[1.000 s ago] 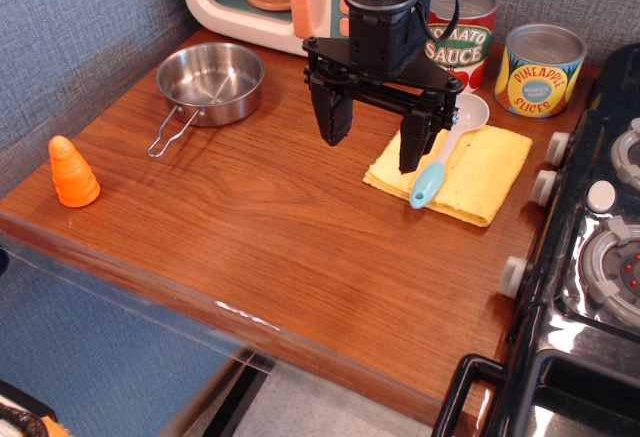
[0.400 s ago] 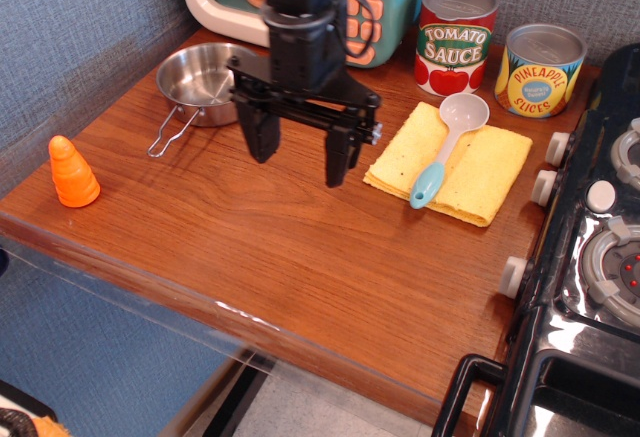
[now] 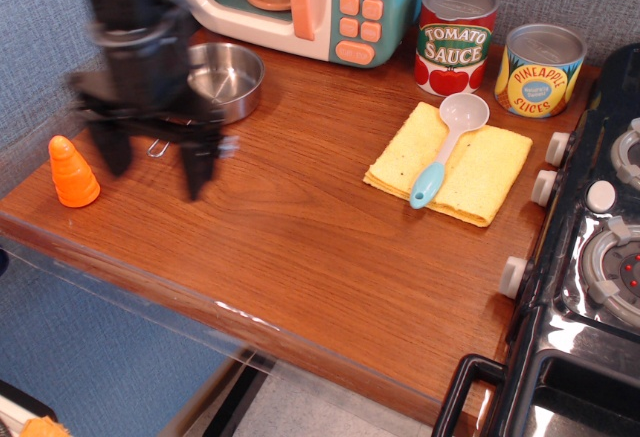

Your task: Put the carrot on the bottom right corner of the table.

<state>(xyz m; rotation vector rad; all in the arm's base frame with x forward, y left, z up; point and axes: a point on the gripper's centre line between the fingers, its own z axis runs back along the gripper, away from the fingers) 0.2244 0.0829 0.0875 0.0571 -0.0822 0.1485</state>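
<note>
Observation.image view: small bright orange ridged plastic carrot (image 3: 73, 172) stands upright near the left edge of the reddish-brown glossy wood-grain table (image 3: 300, 247). Black motion-blurred gripper (image 3: 153, 169) hangs just right of the carrot, not touching it, fingers spread apart and empty. Round steel pan (image 3: 222, 79) sits behind the gripper, farther from the carrot.
</note>
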